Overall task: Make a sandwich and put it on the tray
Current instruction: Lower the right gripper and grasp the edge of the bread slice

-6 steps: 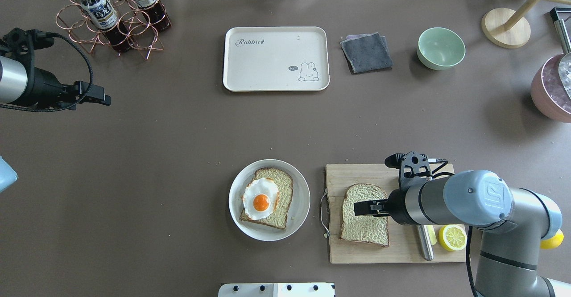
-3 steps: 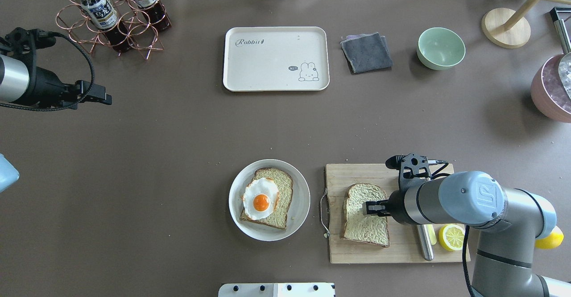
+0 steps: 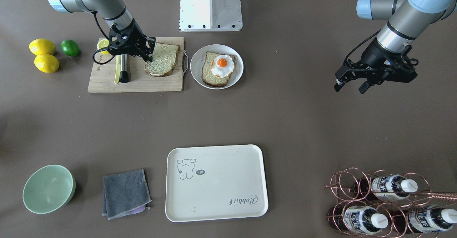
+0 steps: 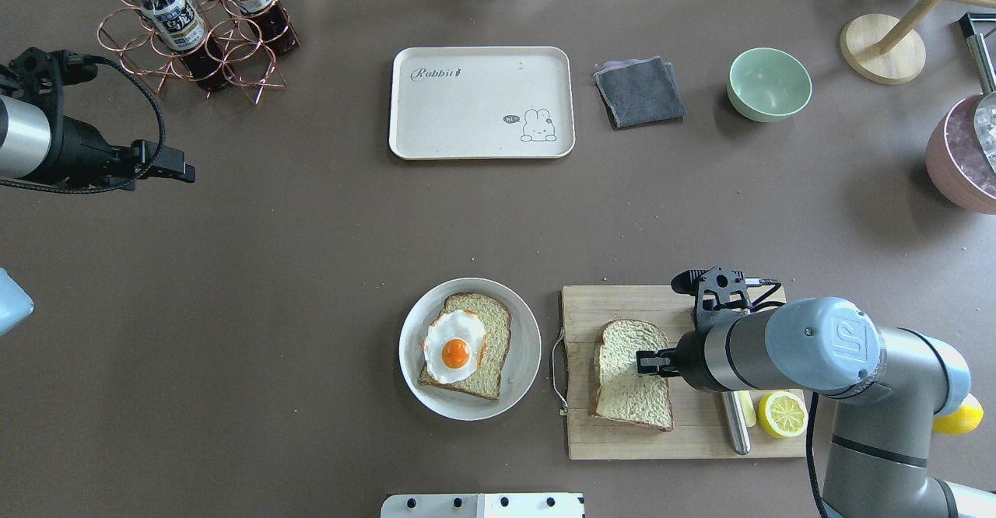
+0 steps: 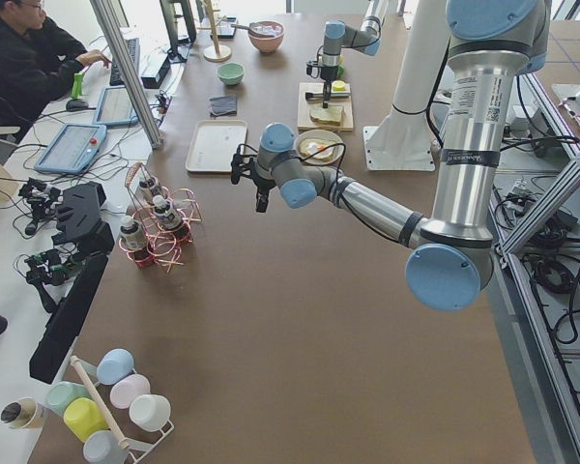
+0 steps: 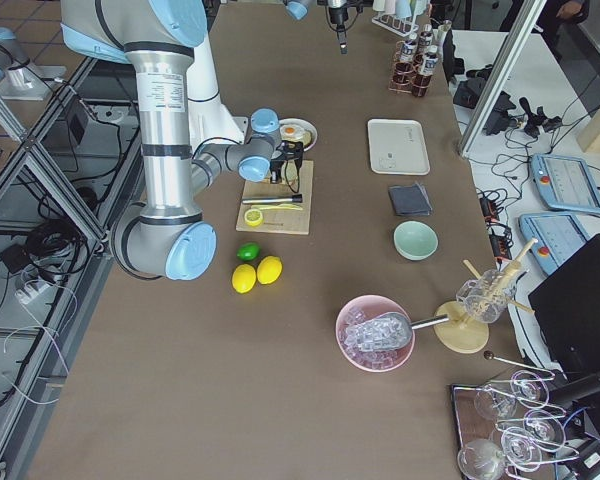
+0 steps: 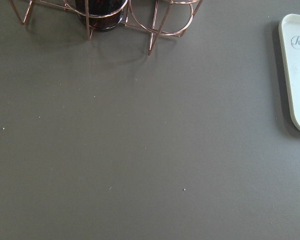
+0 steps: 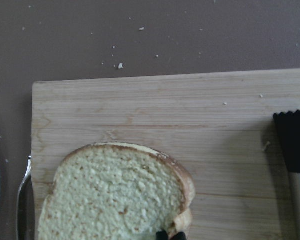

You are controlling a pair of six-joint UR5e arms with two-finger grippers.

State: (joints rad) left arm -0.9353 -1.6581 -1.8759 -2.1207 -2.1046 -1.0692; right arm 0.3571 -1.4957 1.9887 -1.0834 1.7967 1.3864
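One bread slice with the fried egg (image 4: 455,351) on top lies on a round white plate (image 4: 523,362); the egg shows in the front view (image 3: 222,65) too. The second bread slice (image 4: 626,382) lies on the wooden cutting board (image 4: 622,440). My right gripper (image 4: 640,362) is shut on that slice's edge; the wrist view shows the fingertips (image 8: 169,235) pinching the crust of the slice (image 8: 115,195). The cream tray (image 4: 482,102) sits far back with nothing on it. My left gripper (image 4: 185,171) hangs open and empty at the far left, on the right in the front view (image 3: 350,87).
A steel-handled brush (image 4: 738,425) and a lemon half (image 4: 782,413) lie on the board's right part. A grey cloth (image 4: 640,92) and a green bowl (image 4: 769,82) sit right of the tray. A copper bottle rack (image 4: 194,28) stands at the back left.
My right gripper closed on the slice's right edge. The slice and the cutting board have shifted slightly left. The left arm has barely moved.
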